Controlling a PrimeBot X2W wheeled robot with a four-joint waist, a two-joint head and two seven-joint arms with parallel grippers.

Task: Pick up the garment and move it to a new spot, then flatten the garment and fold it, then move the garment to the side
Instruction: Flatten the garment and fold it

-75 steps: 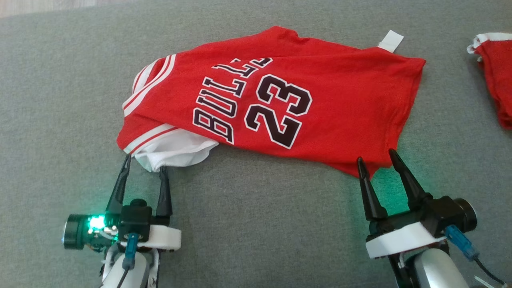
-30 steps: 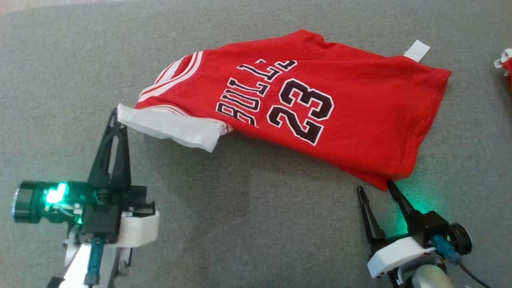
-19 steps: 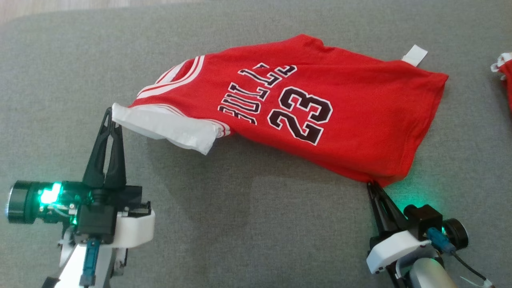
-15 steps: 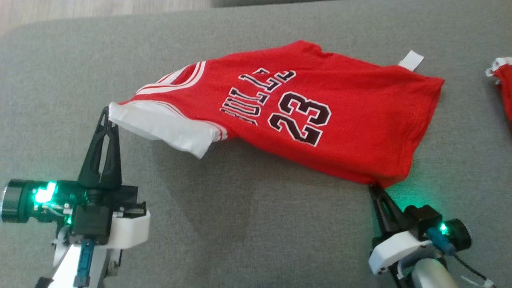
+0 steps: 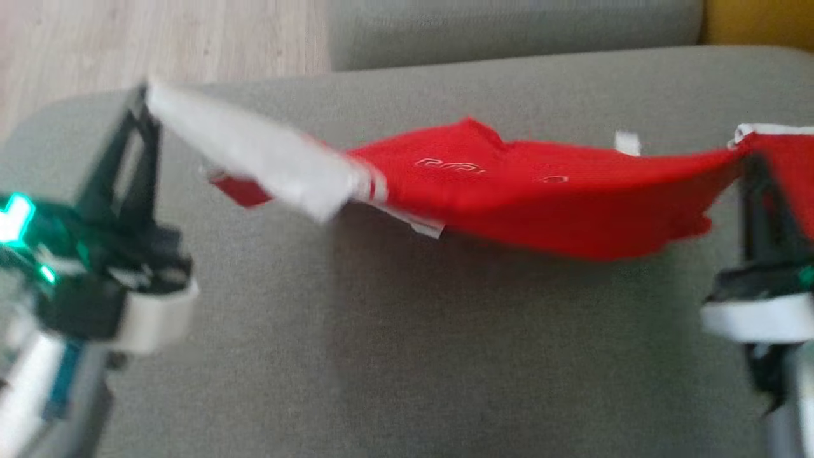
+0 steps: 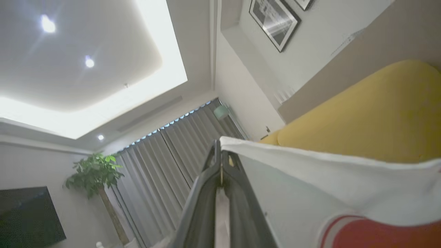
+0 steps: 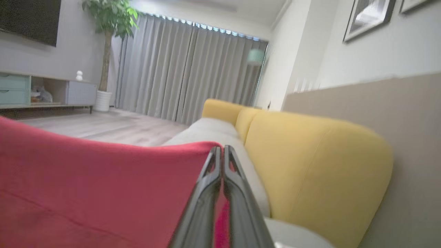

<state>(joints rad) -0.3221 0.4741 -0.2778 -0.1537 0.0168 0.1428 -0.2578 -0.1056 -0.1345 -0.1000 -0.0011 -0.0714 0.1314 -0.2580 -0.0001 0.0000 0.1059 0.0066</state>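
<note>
The red jersey garment (image 5: 528, 197) hangs stretched in the air above the grey cushion, between my two grippers. My left gripper (image 5: 143, 95) is shut on the garment's white sleeve (image 5: 254, 152), at the upper left of the blurred head view. My right gripper (image 5: 744, 159) is shut on the red hem corner at the far right. In the left wrist view the closed left gripper (image 6: 220, 146) pinches the white cloth (image 6: 310, 179). In the right wrist view the closed right gripper (image 7: 222, 150) holds the edge of the red cloth (image 7: 86, 179).
The grey sofa seat (image 5: 445, 350) spreads below the hanging garment. A second red piece with white trim (image 5: 785, 178) lies at the right edge. Wooden floor (image 5: 159, 38) shows at the upper left, and a yellow back cushion (image 7: 310, 162) stands behind the seat.
My right gripper closed on the red hem corner. Both grippers then rose, lifting the garment off the cushion and stretching it. The head camera has tilted up.
</note>
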